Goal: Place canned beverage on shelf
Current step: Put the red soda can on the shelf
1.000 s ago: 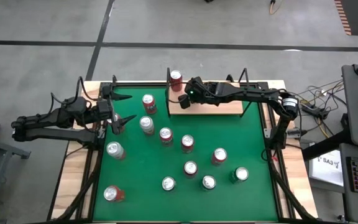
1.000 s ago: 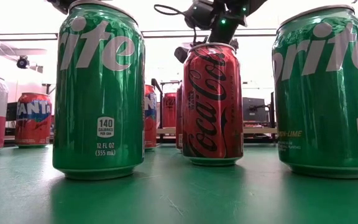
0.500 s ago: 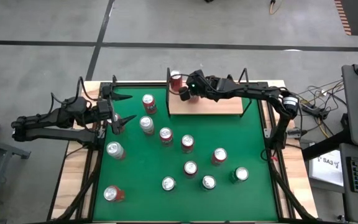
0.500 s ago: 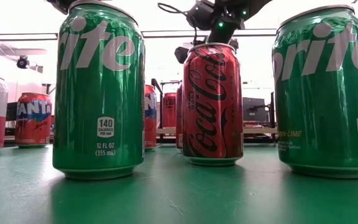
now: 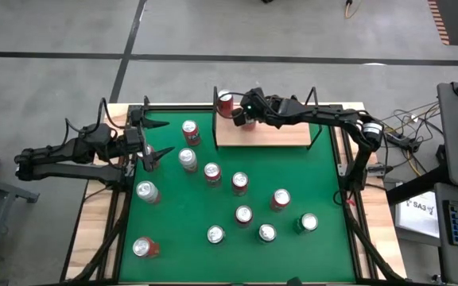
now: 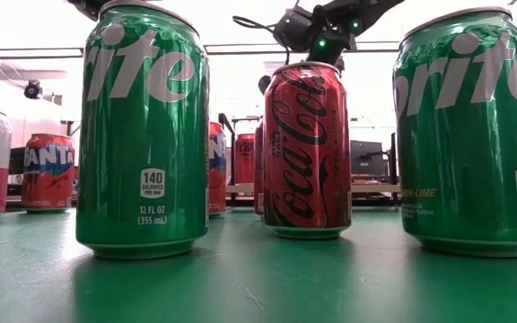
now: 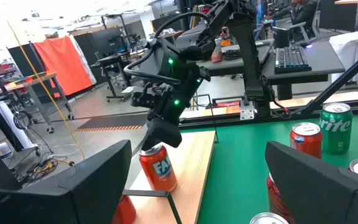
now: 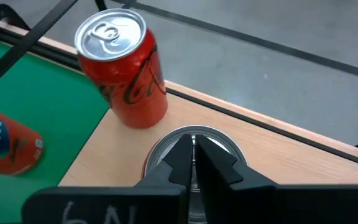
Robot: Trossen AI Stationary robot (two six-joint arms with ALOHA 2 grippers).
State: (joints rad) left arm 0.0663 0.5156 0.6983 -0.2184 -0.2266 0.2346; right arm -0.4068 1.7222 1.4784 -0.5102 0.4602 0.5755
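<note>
— Right arm's slid along since a second ago. The right gripper [image 5: 240,119] was over the near left part of the shelf [image 5: 281,137]; now it sits further back over it, closer to the Coca-Cola can [image 5: 225,98].

— And its fingers?

— Pressed together, tip to tip, gripping nothing. From its own wrist they hang right over the silver lid of an orange can [image 8: 161,148]. I can't tell if they touch the lid.

— Where does that can stand?

— Upright on the shelf, at its left end. The left wrist view shows it on the wood directly under the right gripper [image 7: 164,134]. The Coca-Cola can [image 8: 126,71] is upright too, just beside it, in the shelf's far left corner.

— The left arm?

— No change there. The left gripper [image 5: 168,137] waits well off the shelf's left end, above the green tabletop [image 5: 293,183], fingers spread wide and empty.

— Other cans?

— Scattered on the green felt in front of the shelf, all standing.
</note>
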